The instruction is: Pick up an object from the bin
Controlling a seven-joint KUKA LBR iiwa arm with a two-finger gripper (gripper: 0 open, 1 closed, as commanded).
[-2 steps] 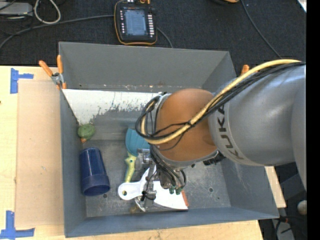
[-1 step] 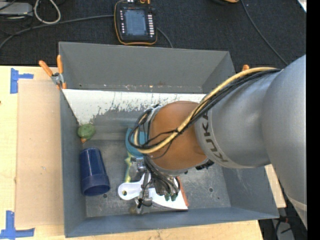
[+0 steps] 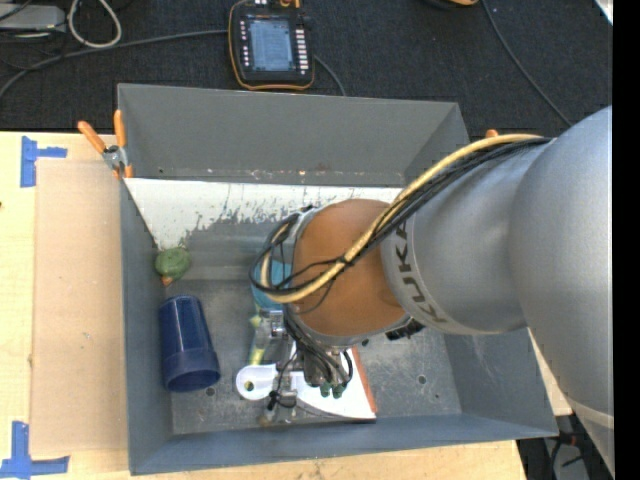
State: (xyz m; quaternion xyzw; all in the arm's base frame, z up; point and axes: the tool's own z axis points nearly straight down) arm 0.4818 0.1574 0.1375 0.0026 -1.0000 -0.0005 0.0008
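My gripper is low in the bin's front middle, under the arm's orange cover. It hangs over a white flat piece with a hole and the left end of a flat white card with an orange edge. A thin yellow-green stick lies just to its left. A teal thing peeks out from behind the cover, mostly hidden.
A dark blue cup lies on its side at the bin's left. A small green lump sits above it near the left wall. The arm and its looping cables cover the bin's right half.
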